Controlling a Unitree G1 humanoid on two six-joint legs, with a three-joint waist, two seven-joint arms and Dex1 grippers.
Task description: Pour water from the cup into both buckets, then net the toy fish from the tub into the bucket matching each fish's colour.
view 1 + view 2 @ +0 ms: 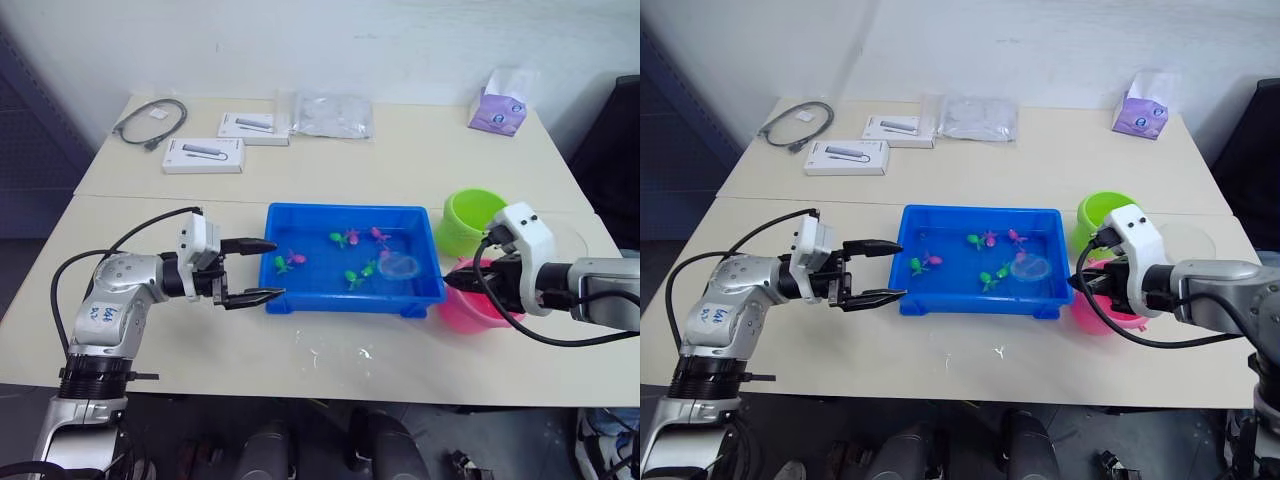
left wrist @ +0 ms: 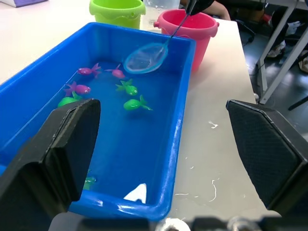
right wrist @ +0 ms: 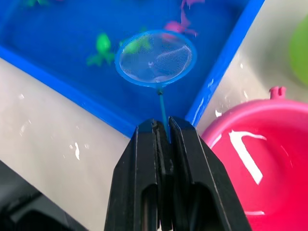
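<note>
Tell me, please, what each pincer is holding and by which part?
The right pincer grips the net by its thin handle; the left pincer is open, holding nothing.

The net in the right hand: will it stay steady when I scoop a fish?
Probably light but wobbly: the net hangs on a thin stick, pinched at its end by the right hand. Its fine mesh will likely sag. The small fish should add little load.

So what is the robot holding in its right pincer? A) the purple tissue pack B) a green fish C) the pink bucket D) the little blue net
D: the right pincer is shut on the thin handle of the net, whose blue hoop hangs over the tub.
</note>
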